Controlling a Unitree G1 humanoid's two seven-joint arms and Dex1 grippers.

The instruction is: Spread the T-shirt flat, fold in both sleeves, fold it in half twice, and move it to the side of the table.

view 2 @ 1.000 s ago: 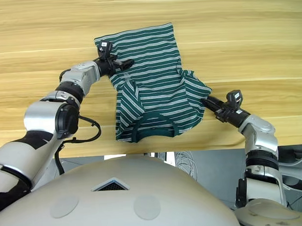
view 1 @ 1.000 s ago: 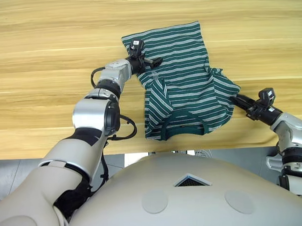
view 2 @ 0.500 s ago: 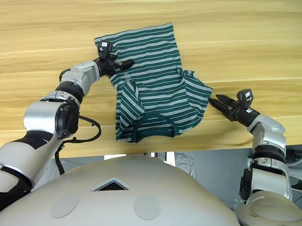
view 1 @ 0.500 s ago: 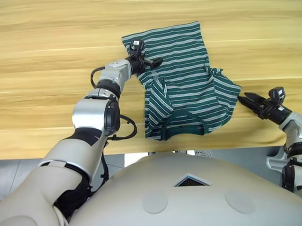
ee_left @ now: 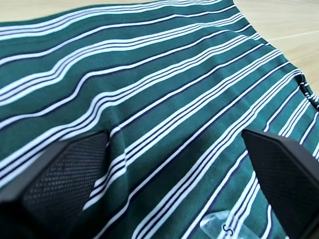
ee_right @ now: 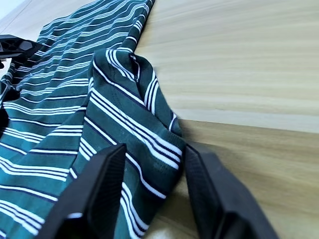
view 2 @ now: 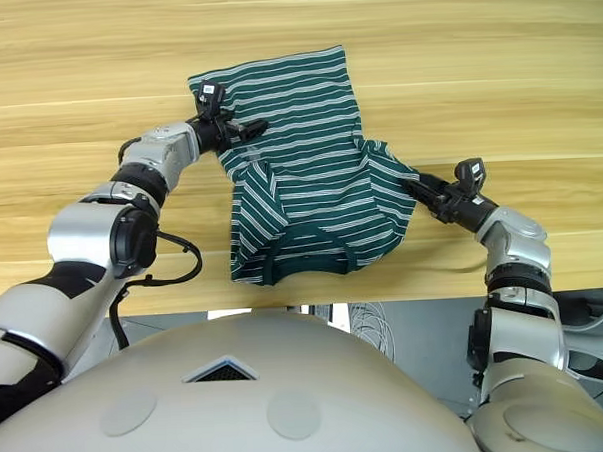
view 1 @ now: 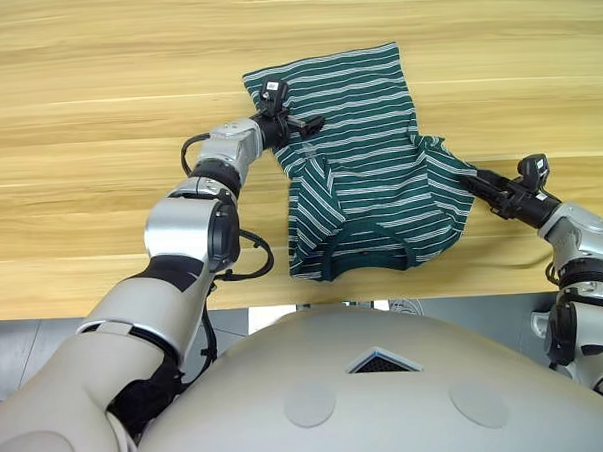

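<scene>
The T-shirt [view 1: 364,173] lies on the table [view 1: 96,95] with its collar [view 1: 363,253] close to the near edge and its hem at the far side. It is roughly spread but not yet flat. On the left side, cloth seems to be already turned in over the body, while the right sleeve [view 1: 444,165] is bunched and sticks out, so I judge that the sleeve folding is only half done. Both halvings and the move to the side are left. The right gripper [view 1: 472,184] is at the edge of this right sleeve, its fingers apart with the cloth edge between them, not clamped. Half a second ago it was drawn back to the right, off the shirt, and now it has returned to the sleeve. Farther away, the left gripper [view 1: 312,123] rests on the far left part of the shirt with fingers wide apart, in the same place as before.
</scene>
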